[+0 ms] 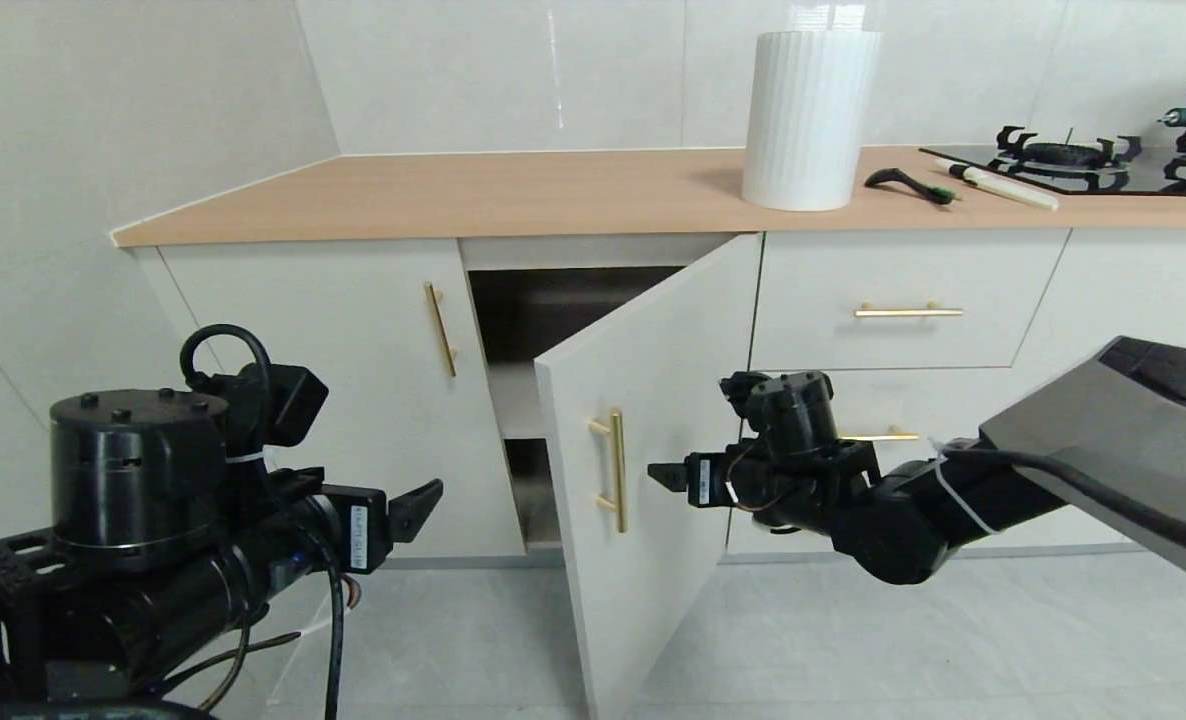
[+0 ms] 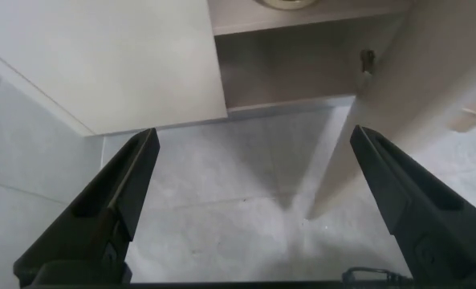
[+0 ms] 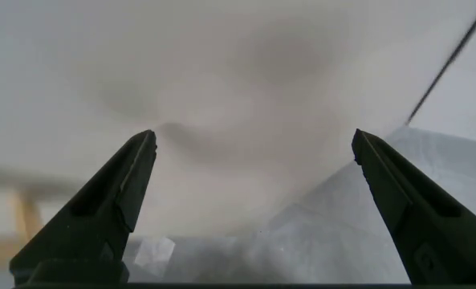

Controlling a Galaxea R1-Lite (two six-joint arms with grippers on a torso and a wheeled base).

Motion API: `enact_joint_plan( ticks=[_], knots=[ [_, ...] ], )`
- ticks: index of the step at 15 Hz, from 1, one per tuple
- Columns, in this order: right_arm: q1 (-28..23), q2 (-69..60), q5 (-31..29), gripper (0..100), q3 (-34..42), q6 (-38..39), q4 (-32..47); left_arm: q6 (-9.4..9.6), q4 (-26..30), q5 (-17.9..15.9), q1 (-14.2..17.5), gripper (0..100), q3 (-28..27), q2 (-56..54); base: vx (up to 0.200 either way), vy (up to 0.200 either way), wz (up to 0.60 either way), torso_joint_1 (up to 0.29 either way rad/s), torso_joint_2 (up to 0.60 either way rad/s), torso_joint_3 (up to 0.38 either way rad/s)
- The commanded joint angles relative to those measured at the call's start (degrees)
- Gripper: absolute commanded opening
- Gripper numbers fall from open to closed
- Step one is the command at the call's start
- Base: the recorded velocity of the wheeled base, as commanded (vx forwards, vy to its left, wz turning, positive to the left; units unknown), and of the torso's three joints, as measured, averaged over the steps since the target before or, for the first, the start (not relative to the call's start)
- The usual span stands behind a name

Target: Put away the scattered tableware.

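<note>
The door (image 1: 653,400) stands half open, likely to let tableware in; the right gripper (image 1: 668,476), spread, hangs just beside the door's handle (image 1: 616,470). The left gripper (image 1: 415,508), also spread, sits low, left of the door. A black utensil (image 1: 908,183) and a white utensil (image 1: 1003,187) lie on the tabletop (image 1: 503,190), above and right of the door

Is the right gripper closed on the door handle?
No, the right gripper is open and sits beside the handle, with bare door showing between them.
</note>
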Motion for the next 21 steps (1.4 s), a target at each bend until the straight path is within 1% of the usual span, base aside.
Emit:
enact_joint_plan(
  ticks=[1, 2, 3, 5, 7, 10, 11, 14, 15, 16, 18, 21],
  knots=[
    [0.22, 2.73, -0.17, 100, -1.08, 0.54, -0.02, -0.04, -0.06, 0.02, -0.04, 100, 0.00, -0.79, 0.000, 0.000, 0.00, 0.000, 0.00, 0.000],
    [0.75, 3.44, -0.52, 100, -1.78, 1.60, -0.11, 0.58, -0.06, 0.02, -0.04, 100, 0.09, -1.14, 0.000, 0.000, 0.00, 0.000, 0.00, 0.000],
    [1.36, 4.31, -1.22, 100, -2.57, 2.65, -0.11, 1.37, -0.06, 0.02, -0.04, 100, 0.26, -2.02, 0.200, 0.000, 0.00, 0.007, 0.00, 0.002],
    [1.98, 6.25, -2.98, 100, -4.68, 3.09, -0.20, 1.55, 0.03, 0.10, -0.04, 100, 0.09, -3.61, 0.200, 0.000, 0.00, -0.005, 0.00, 0.007],
    [2.33, 7.74, -4.56, 100, -6.53, 5.37, -0.81, 2.34, 0.38, 0.10, -0.04, 100, 0.00, -4.66, 0.200, 0.000, 0.00, -0.005, 0.00, 0.002],
    [2.59, 9.06, -4.91, 100, -7.93, 6.78, -1.69, 2.43, 0.65, 0.10, -0.04, 100, 0.00, -5.10, 0.200, 0.000, 0.00, 0.007, 0.00, 0.001],
    [2.59, 9.85, -5.44, 100, -9.51, 8.36, -1.78, 2.43, 0.65, 0.10, -0.04, 100, 0.00, -5.54, 0.200, 0.000, 0.00, 0.002, 0.01, 0.002],
    [2.68, 11.78, -7.37, 100, -13.03, 11.35, -1.69, 2.51, 0.65, 0.10, -0.21, 100, -0.27, -6.95, 0.000, 0.000, 0.00, 0.000, 0.00, 0.000],
    [2.68, 12.58, -8.60, 100, -14.79, 12.76, -1.69, 3.48, 0.65, 0.19, -0.21, 100, -0.35, -7.65, 0.000, 0.000, 0.00, 0.000, 0.00, 0.000],
    [2.68, 13.45, -9.75, 100, -16.54, 13.55, -1.69, 3.92, 0.65, 0.19, -0.21, 100, -0.27, -8.09, 0.000, 0.000, 0.00, 0.000, 0.00, 0.000],
    [2.15, 15.48, -13.09, 100, -20.15, 13.81, -1.69, 4.01, 0.65, 0.19, -0.21, 100, -0.27, -8.44, 0.000, 0.000, 0.00, 0.000, 0.00, 0.000],
    [0.57, 16.36, -15.46, 100, -22.96, 13.90, -1.69, 4.01, 0.65, 0.19, -0.21, 100, -0.27, -8.79, 0.000, 0.000, 0.00, 0.000, 0.00, 0.000]
  ],
)
